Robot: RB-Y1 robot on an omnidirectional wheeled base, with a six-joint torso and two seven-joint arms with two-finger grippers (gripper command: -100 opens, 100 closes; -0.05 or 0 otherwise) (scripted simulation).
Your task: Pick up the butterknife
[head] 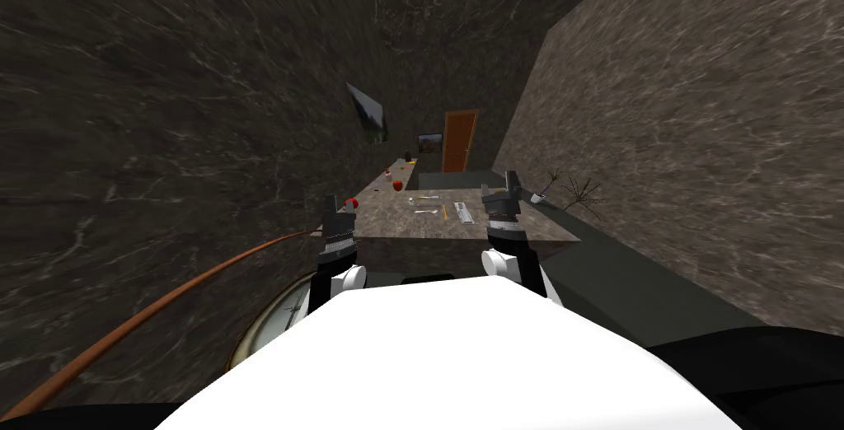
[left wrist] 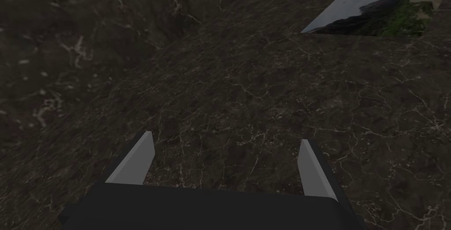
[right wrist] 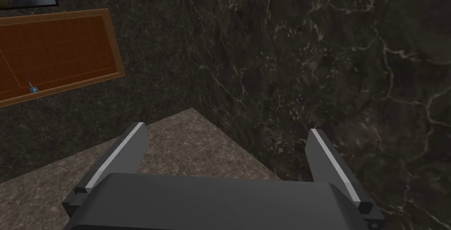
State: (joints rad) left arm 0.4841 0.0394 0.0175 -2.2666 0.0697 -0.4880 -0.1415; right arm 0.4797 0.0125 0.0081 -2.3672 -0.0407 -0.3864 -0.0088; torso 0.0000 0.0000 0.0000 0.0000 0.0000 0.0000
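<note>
The brown marbled tabletop runs ahead toward an orange door. The left end effector and right end effector are held at the tabletop's near left and right sides, fingers spread, holding nothing. Between them at mid-tabletop lies a thin pale utensil, seemingly the butterknife. Its long axis is crosswise, and which way it points is too small to tell. Near it are a pale flat bar, a yellow stick and a red apple.
</note>
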